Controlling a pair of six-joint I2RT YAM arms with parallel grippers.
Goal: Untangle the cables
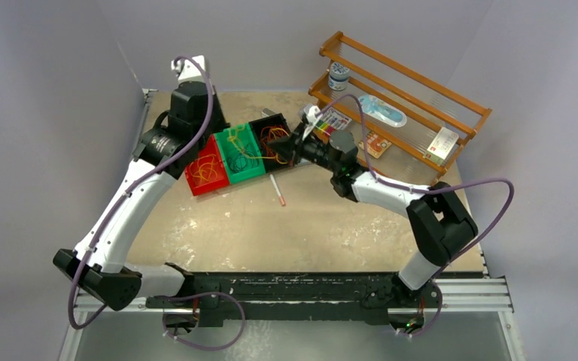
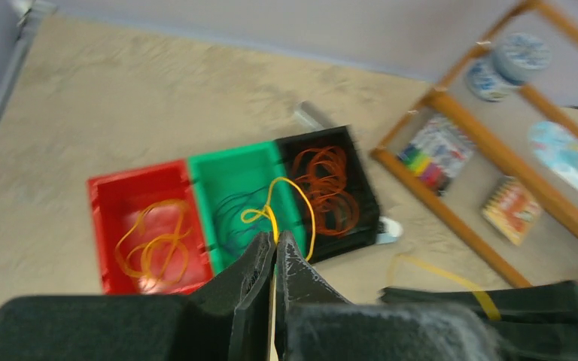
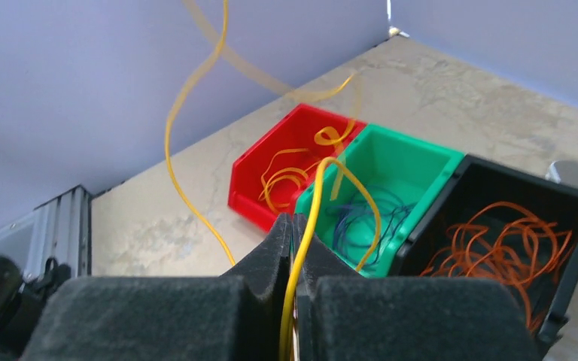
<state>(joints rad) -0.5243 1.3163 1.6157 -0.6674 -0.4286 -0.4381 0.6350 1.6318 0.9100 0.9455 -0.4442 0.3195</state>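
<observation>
**Yellow cable pinched by both grippers above the green bin**

In the top view, three bins stood in a row at the far left of the surface (image 1: 271, 233): a red bin (image 1: 209, 189) on the left, a green bin (image 1: 247, 177) in the middle and a black bin (image 1: 260, 122) on the right. The left arm (image 1: 132, 203) reached in from the left and the right arm (image 1: 380, 192) from the right. A yellow cable (image 1: 250, 150) ran between them across the green bin.

In the left wrist view, the left gripper (image 2: 275, 244) was closed on that yellow cable, which looped over the dark cables (image 2: 229, 214) lying in the green bin. Yellow-orange cables (image 2: 154, 241) lay in the red bin and red-orange cables (image 2: 331, 188) in the black bin.

In the right wrist view, the right gripper (image 3: 295, 226) was closed on what looked like the same yellow cable, which rose in a long slack arc above the bins.

The step in hand appeared to be drawing the yellow cable clear of the dark ones. Whether it was snagged on them could not be told. The next move probably called for letting it go with the left gripper, then with the right.
</observation>
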